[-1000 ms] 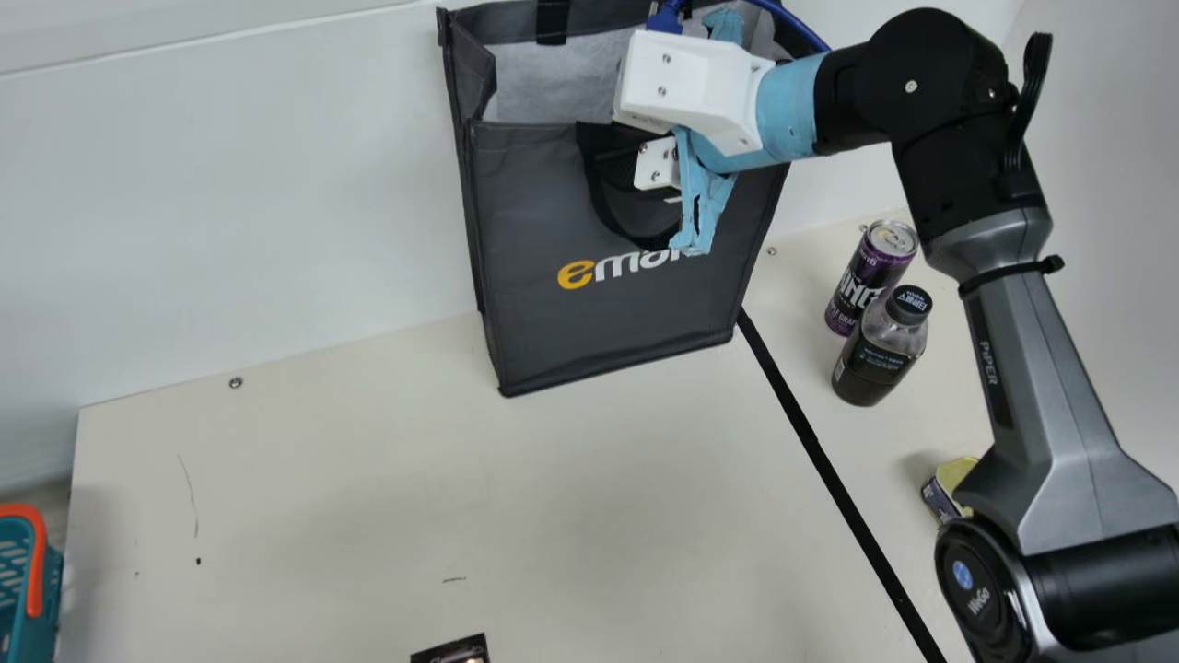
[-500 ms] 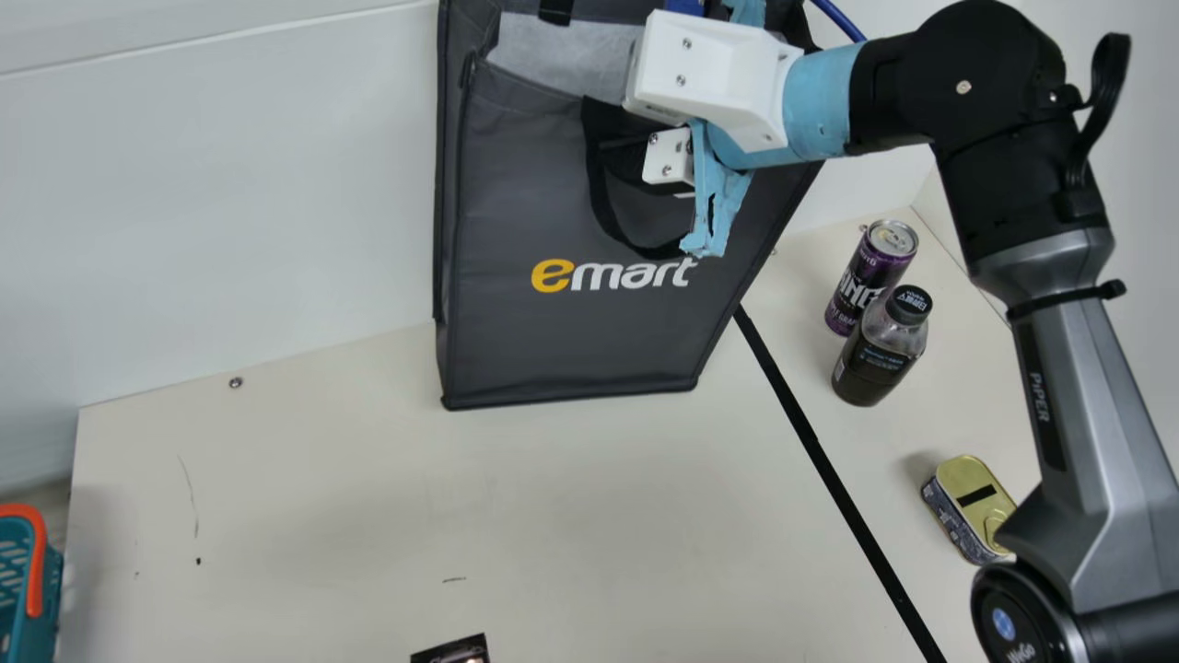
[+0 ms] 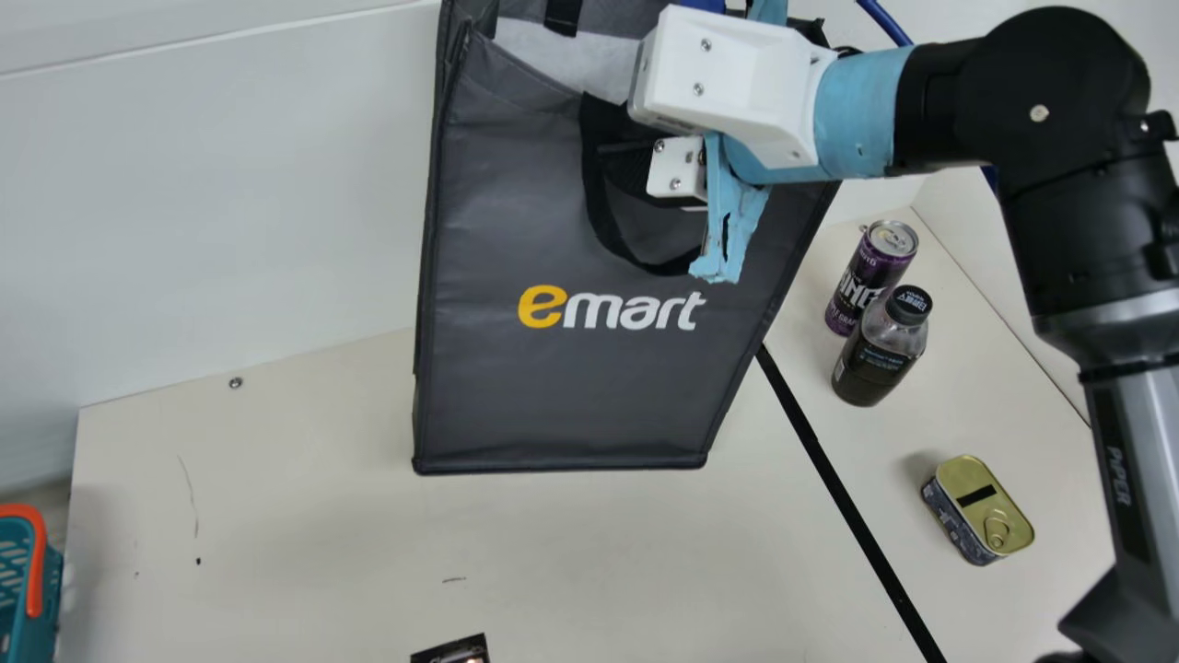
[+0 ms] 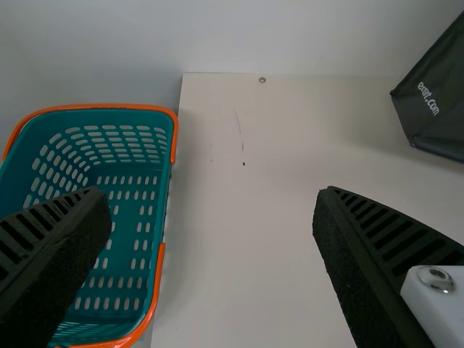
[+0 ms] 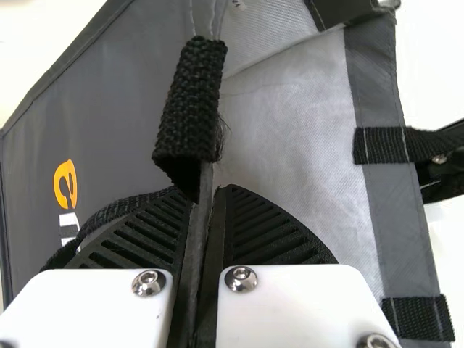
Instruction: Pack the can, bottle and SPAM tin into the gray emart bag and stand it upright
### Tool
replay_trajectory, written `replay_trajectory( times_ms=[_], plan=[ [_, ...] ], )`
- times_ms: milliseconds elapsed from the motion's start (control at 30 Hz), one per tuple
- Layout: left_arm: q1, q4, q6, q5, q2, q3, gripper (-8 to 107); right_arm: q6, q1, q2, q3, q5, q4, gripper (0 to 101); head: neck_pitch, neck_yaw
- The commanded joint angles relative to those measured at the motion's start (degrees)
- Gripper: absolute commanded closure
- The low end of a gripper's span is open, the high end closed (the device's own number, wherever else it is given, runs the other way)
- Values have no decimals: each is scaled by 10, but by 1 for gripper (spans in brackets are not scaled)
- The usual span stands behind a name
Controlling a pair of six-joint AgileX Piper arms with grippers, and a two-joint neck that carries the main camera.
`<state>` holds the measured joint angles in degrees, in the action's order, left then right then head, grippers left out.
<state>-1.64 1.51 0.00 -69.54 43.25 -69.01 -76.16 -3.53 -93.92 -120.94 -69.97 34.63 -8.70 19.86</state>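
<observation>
Across gray emart bag [image 3: 571, 396], yellow-and-white lettering [image 3: 612, 310]

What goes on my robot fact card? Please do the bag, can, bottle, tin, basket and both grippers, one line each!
Bag: gray, open at the top
Can: purple, standing up, outside the bag
Bottle: dark drink, black cap, standing in front of the can
Tin: lying flat, gold lid with a pull ring on top, outside the bag
Basket: teal with an orange rim
Left gripper: open, holding nothing
Right gripper: pinching the bag's top edge
</observation>
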Motion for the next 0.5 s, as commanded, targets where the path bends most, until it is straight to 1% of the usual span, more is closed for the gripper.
replay_trajectory(
  times_ms=[0,467],
  plan=[
    [0,0,0,0,0,0,9,1,3,13,7,1,-2,101,-13,1],
    [0,0,0,0,0,0,9,13,34,81,51,1,-16,101,-13,1]
  ],
)
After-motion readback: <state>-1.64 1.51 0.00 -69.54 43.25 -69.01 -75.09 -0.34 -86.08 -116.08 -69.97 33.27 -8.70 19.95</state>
